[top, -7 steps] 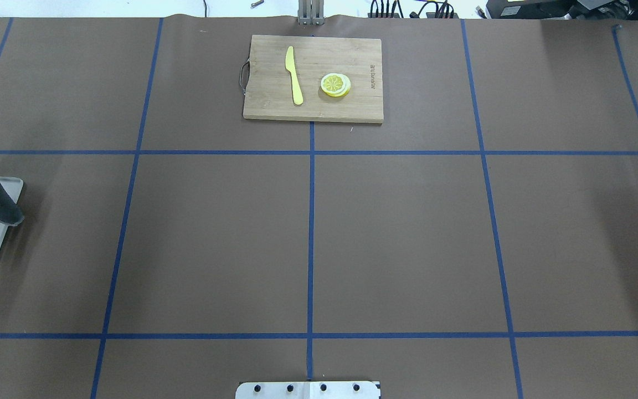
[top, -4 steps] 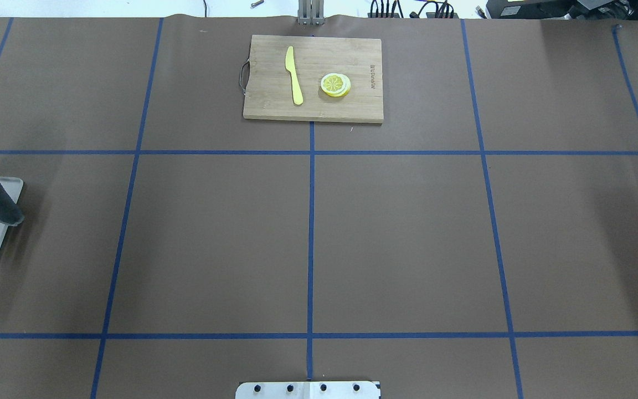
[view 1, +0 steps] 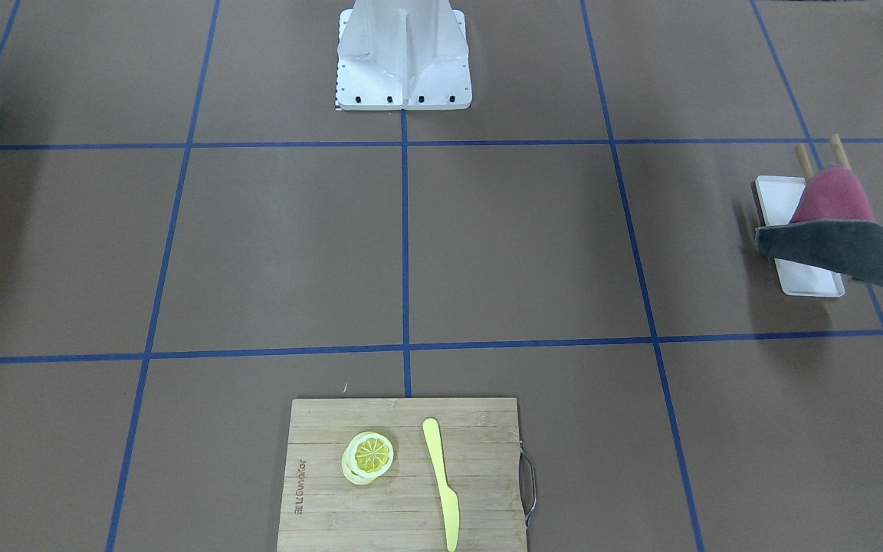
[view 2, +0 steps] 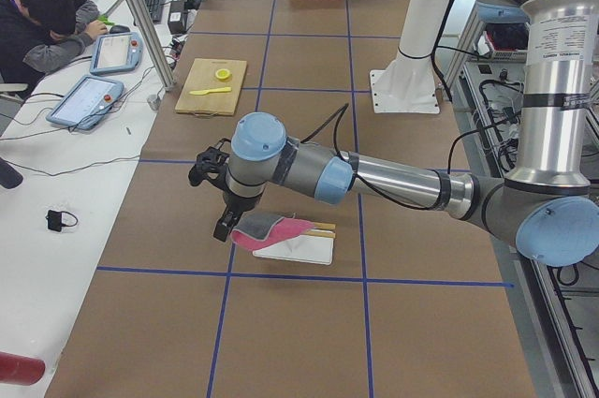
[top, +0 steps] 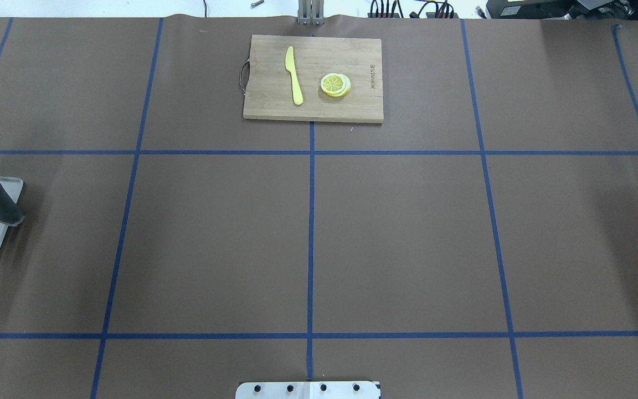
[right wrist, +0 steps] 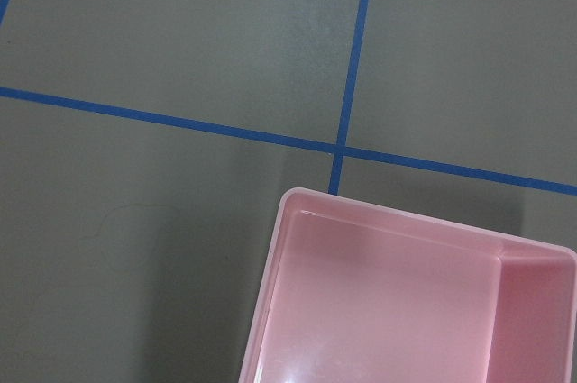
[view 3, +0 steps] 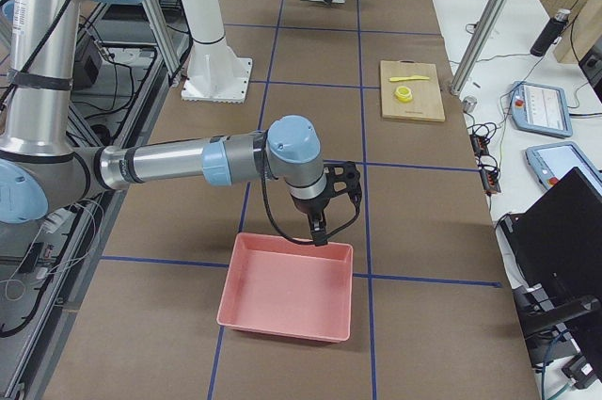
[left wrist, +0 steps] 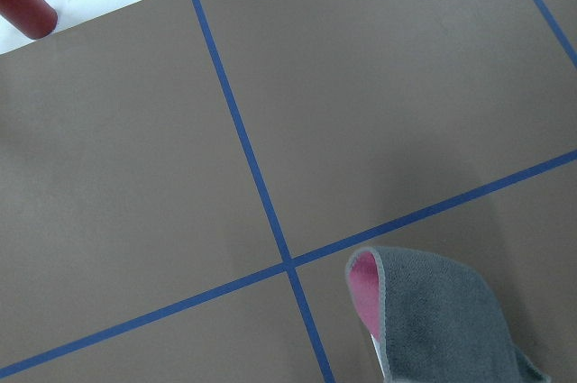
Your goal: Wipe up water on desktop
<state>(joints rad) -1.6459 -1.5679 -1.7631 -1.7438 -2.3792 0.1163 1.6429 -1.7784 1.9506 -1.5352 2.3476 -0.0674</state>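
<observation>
The brown desktop (top: 407, 233) with its blue tape grid fills the overhead view. I make out no water on it in any view. A grey cloth (view 1: 840, 249) with a pink inner side hangs folded over a white tray (view 1: 782, 207) at the robot's left end. The left gripper (view 2: 225, 227) shows only in the exterior left view, right at the cloth's (view 2: 267, 226) end; I cannot tell whether it is open or shut. The right gripper (view 3: 320, 231) hangs over the far rim of a pink bin (view 3: 287, 292); its state I cannot tell either.
A bamboo cutting board (top: 313, 77) at the far middle carries a yellow knife (top: 294, 75) and lemon slices (top: 335, 85). The robot's white base (view 1: 403, 54) stands at the near edge. A person (view 2: 42, 23) sits at a side table beyond the desktop.
</observation>
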